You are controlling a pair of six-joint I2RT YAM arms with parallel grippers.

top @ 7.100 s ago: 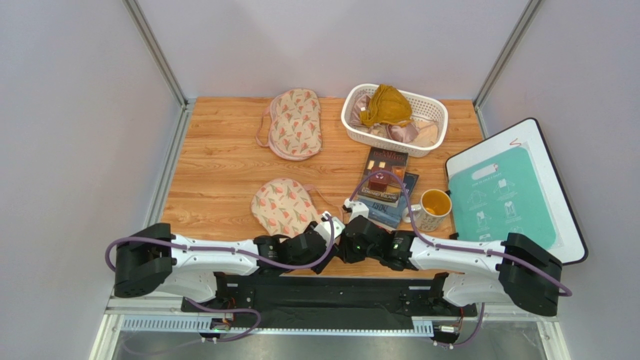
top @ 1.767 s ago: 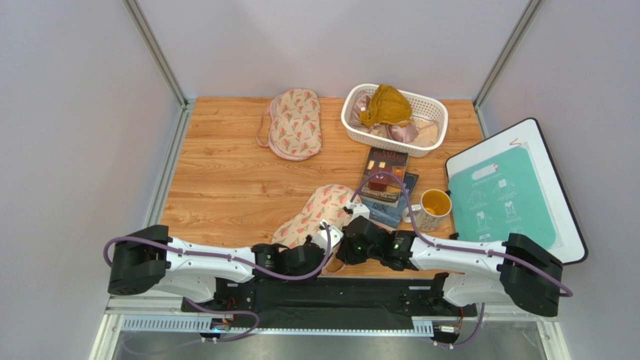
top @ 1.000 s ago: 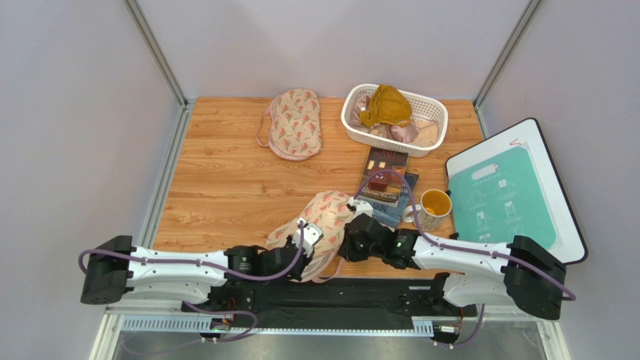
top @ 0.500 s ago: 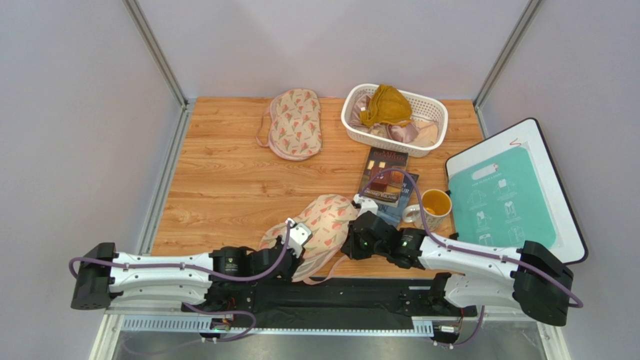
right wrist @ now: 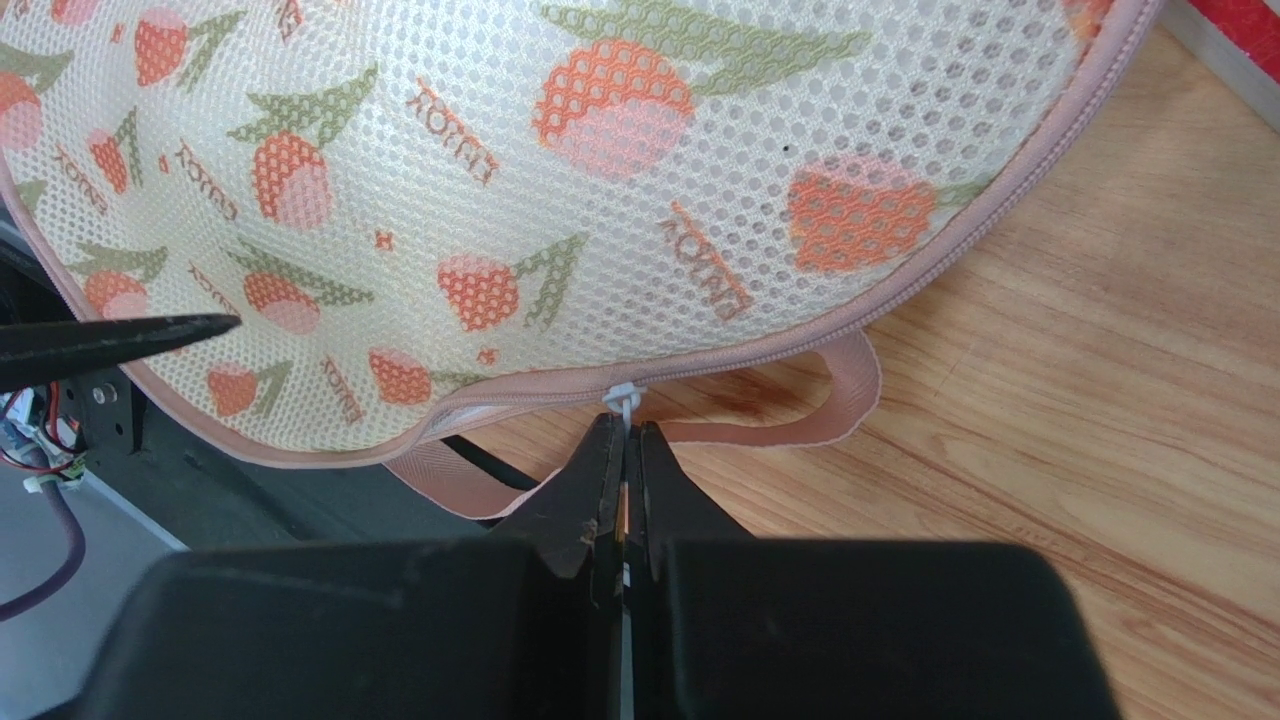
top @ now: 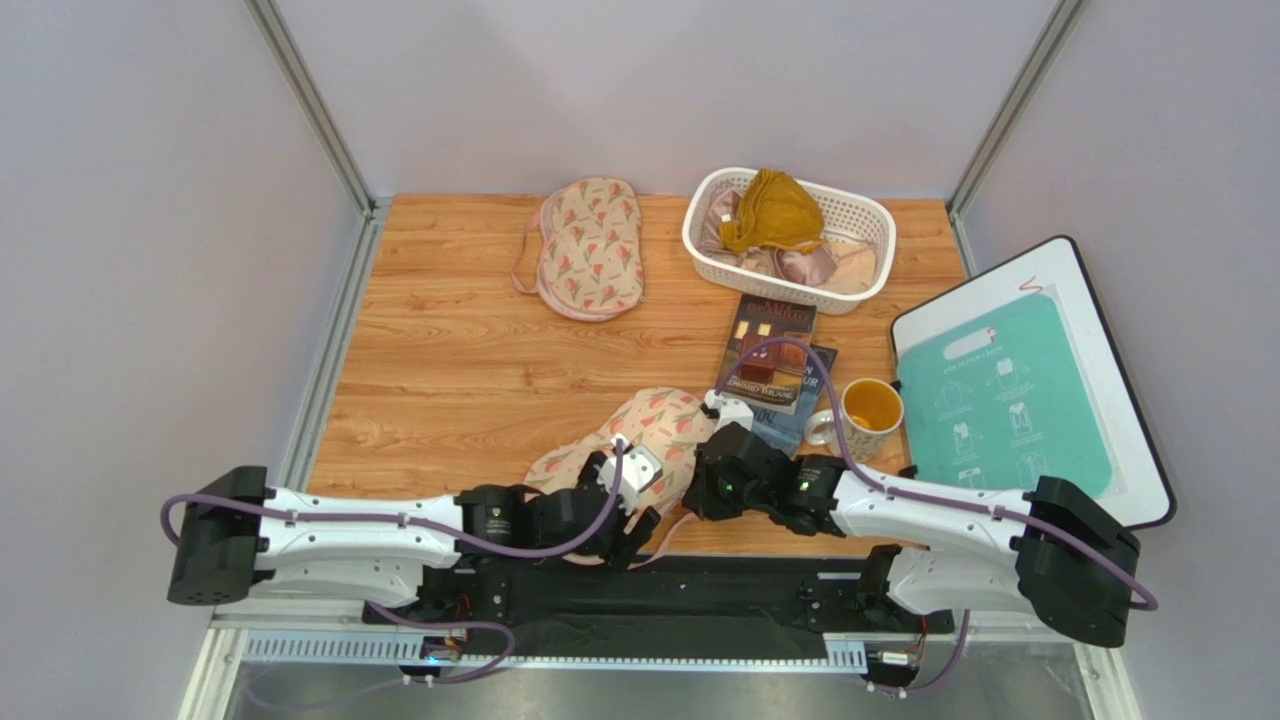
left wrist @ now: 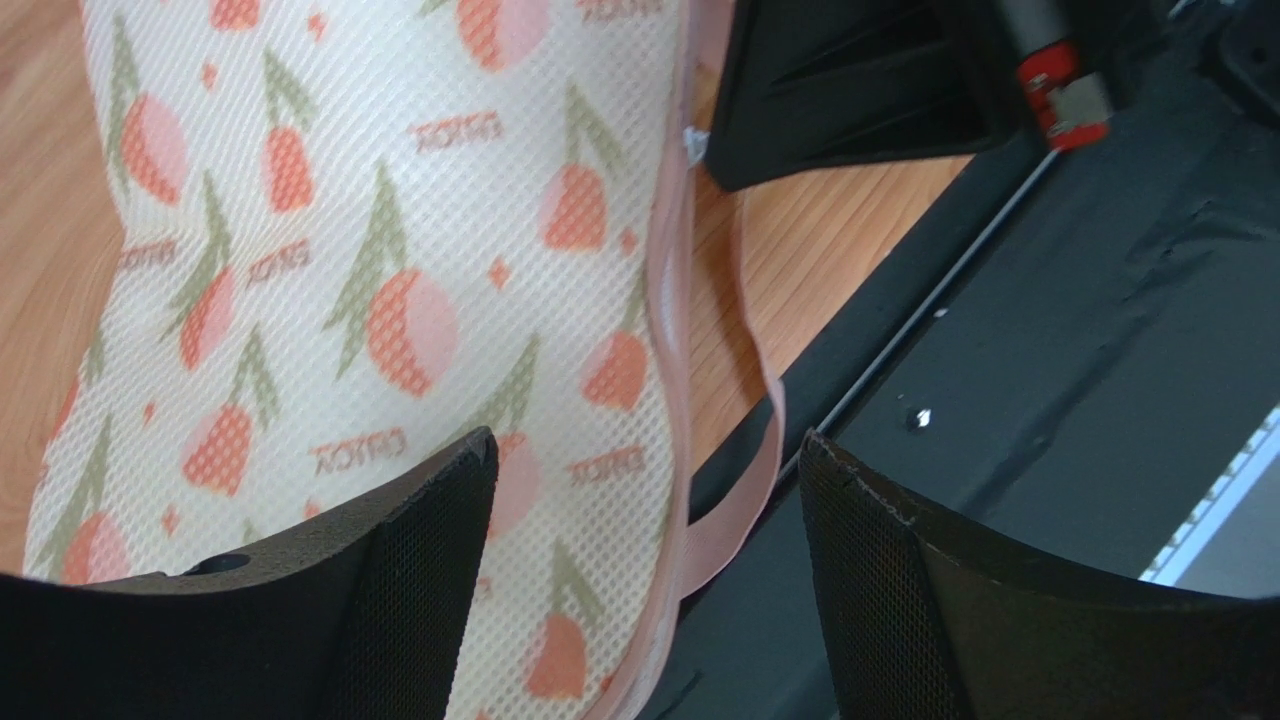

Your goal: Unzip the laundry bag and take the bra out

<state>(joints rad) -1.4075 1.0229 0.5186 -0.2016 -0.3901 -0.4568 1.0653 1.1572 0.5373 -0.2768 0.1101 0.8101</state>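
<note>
The laundry bag, beige with red-pink flowers and pink trim, lies crumpled at the table's near edge between my grippers. It fills the left wrist view and the right wrist view. My right gripper is shut on the small white zip pull at the bag's pink zip, which looks closed there. My left gripper is open, with its fingers standing either side of the bag's near edge and its pink strap. The bra is hidden.
A second floral bag lies at the back. A white basket holds a mustard garment and a satin one. Books, a yellow mug and a teal-and-white board are to the right. The black base rail runs under the bag's edge.
The bag was dragged from lying flat to bunched up towards the right. My left gripper swung left along the near edge, then came back right. My right gripper stayed shut at the zip.
</note>
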